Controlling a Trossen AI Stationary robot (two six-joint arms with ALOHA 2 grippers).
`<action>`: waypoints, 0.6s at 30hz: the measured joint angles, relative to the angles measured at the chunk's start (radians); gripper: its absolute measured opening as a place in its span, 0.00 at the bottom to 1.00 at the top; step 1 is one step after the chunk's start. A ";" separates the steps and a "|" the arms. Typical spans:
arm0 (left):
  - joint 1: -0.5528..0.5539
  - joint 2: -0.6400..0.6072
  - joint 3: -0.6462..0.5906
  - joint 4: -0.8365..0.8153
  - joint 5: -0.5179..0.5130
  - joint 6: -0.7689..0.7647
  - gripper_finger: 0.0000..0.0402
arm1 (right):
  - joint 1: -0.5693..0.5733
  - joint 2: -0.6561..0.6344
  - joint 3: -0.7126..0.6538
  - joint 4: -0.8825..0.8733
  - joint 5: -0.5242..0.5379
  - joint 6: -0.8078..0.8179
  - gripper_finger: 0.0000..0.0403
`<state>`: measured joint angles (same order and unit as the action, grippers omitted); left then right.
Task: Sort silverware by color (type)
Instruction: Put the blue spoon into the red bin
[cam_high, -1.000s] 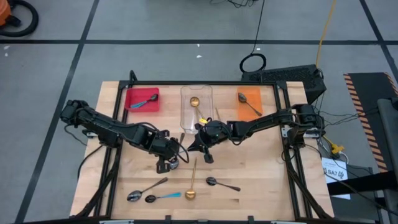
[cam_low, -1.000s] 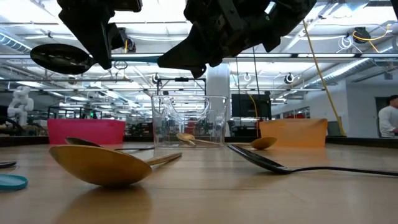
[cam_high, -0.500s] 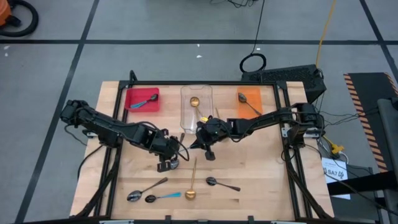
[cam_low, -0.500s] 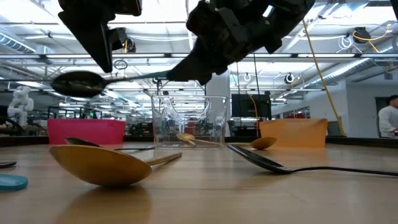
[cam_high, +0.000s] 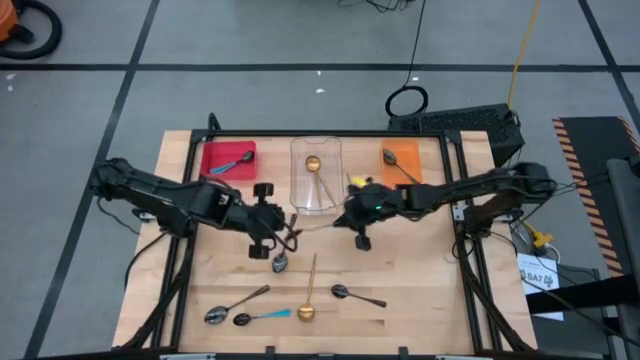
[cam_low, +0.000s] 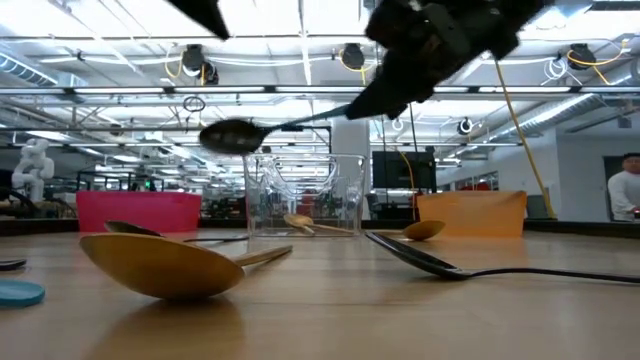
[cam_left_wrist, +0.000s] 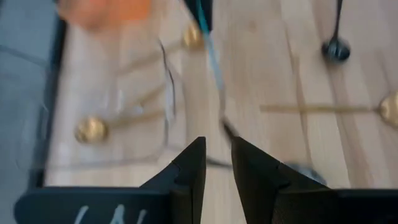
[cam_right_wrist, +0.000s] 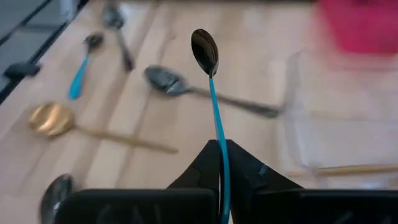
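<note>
Right end effector is clamped on the blue-handled spoon, held mid-air near the clear bin. Left end effector is parted, empty. Spoon should be carried level to the red bin, released low.

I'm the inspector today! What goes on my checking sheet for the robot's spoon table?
Surface: wooden table, bare wood between the spoons.
Job's things: red tray holds a blue-handled spoon; clear tray two gold spoons; orange tray a dark spoon; five loose spoons lie nearer the front.
Clutter: nothing seen.
Grippers: right gripper shut on a lifted spoon with a blue handle; left gripper open, empty.
Cables: yellow cable hanging; black loop on the floor.
Surroundings: grey floor; a person far off.
</note>
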<state>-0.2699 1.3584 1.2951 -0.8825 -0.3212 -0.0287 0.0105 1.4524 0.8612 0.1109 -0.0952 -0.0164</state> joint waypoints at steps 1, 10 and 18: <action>0.002 -0.011 0.001 0.025 -0.003 0.025 0.21 | 0.004 -0.031 -0.037 0.053 0.026 0.006 0.01; 0.002 -0.038 -0.002 0.149 -0.001 0.204 0.21 | 0.035 -0.169 -0.307 0.557 0.210 -0.046 0.00; 0.003 -0.117 -0.159 0.321 0.004 0.168 0.21 | 0.037 -0.192 -0.333 0.602 0.286 -0.092 0.00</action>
<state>-0.2668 1.2417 1.1364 -0.5611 -0.3169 0.1391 0.0479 1.2606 0.5278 0.7129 0.1904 -0.1088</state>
